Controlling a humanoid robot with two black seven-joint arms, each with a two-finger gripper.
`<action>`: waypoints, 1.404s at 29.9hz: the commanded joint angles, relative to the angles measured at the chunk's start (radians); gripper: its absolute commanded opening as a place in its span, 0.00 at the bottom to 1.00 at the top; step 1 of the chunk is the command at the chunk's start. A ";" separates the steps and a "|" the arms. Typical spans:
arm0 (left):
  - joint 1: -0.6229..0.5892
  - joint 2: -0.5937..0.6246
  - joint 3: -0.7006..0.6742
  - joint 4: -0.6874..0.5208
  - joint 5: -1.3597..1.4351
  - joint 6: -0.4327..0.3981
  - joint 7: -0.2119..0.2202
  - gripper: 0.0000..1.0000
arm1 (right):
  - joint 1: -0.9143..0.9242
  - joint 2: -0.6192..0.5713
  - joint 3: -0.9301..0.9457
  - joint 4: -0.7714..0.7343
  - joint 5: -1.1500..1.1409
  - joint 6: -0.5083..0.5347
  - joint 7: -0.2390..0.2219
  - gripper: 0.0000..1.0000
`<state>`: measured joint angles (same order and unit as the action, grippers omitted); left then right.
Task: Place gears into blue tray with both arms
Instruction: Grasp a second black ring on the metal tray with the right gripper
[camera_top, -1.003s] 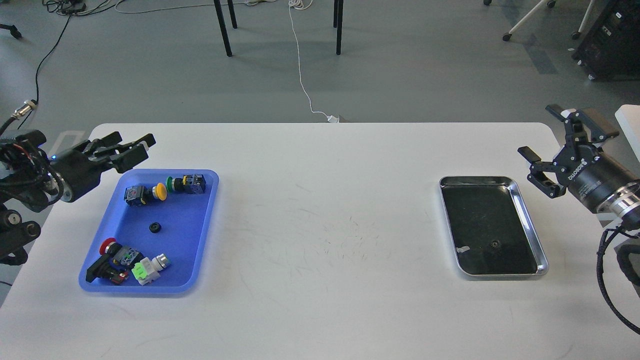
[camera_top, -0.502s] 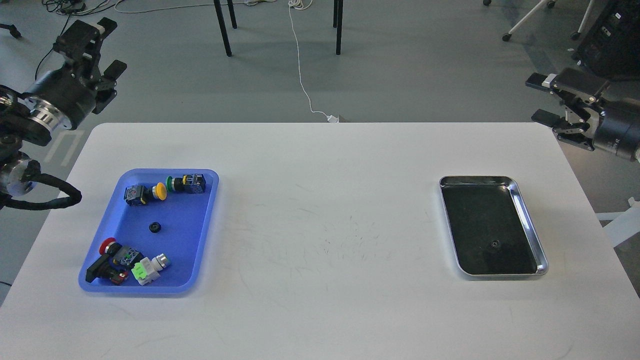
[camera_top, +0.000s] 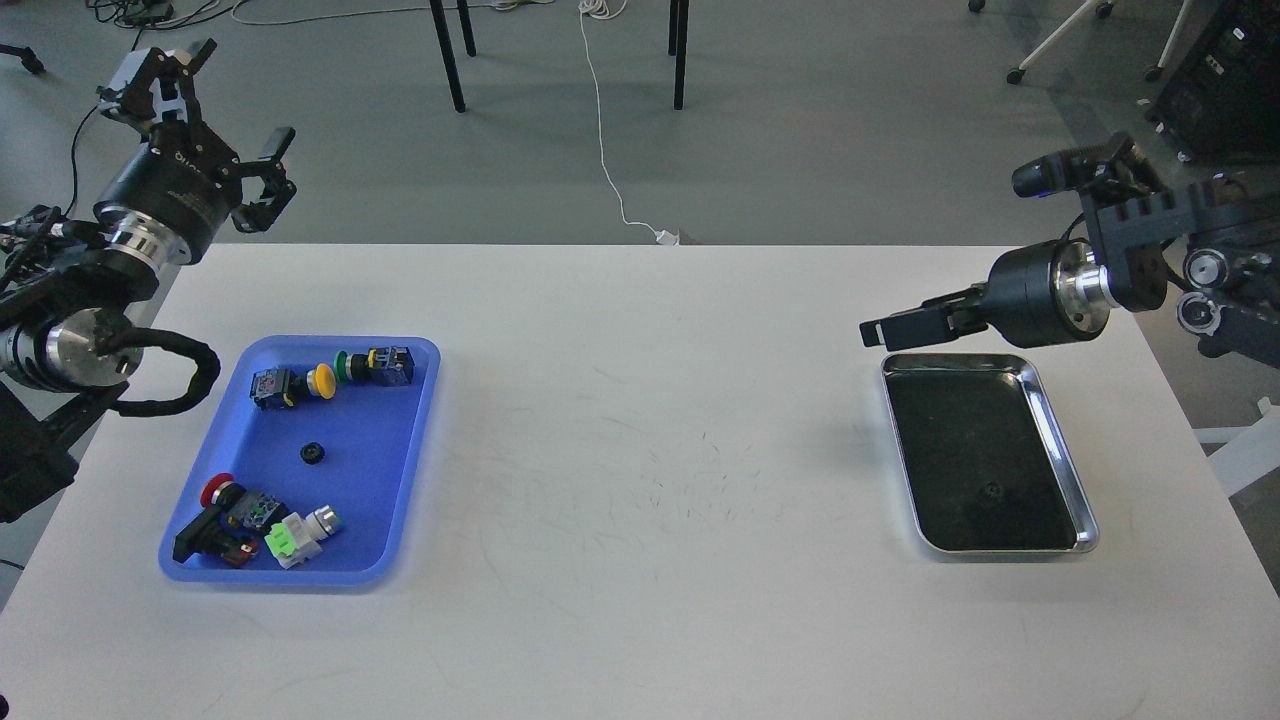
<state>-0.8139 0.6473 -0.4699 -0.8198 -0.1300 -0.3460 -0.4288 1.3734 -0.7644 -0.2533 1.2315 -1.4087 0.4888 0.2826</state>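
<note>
The blue tray (camera_top: 375, 440) lies on the left of the white table. One small black gear (camera_top: 312, 453) rests in its middle, among coloured push-button switches. A second gear (camera_top: 992, 490) lies in the silver tray (camera_top: 1088, 520) on the right. My left gripper (camera_top: 213, 112) is raised beyond the table's far left corner, open and empty, well clear of the blue tray. My right gripper (camera_top: 875, 333) points left just above the silver tray's far left corner. It is side-on, so its fingers cannot be told apart.
Yellow and green switches (camera_top: 335, 372) fill the blue tray's far end; red and white ones (camera_top: 260, 522) fill its near end. A black cable loop (camera_top: 170, 385) hangs by the tray's left side. Chair legs and a white cord stand on the floor behind.
My right arm swung in from the right edge and now points left over the silver tray's far corner. My left gripper shifted slightly right and turned. Both gears stayed put.
</note>
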 joint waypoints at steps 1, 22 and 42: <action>0.007 0.000 -0.004 0.001 -0.006 -0.010 0.002 0.98 | -0.011 -0.004 -0.073 0.013 -0.143 0.000 0.010 0.98; 0.055 0.015 -0.012 0.001 -0.011 -0.044 0.001 0.98 | -0.172 0.043 -0.104 -0.113 -0.262 0.000 0.024 0.98; 0.055 0.015 -0.012 0.001 -0.010 -0.041 0.002 0.98 | -0.231 0.071 -0.090 -0.173 -0.268 0.000 0.023 0.51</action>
<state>-0.7593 0.6622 -0.4818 -0.8191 -0.1396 -0.3868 -0.4265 1.1460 -0.6946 -0.3436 1.0587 -1.6764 0.4883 0.3039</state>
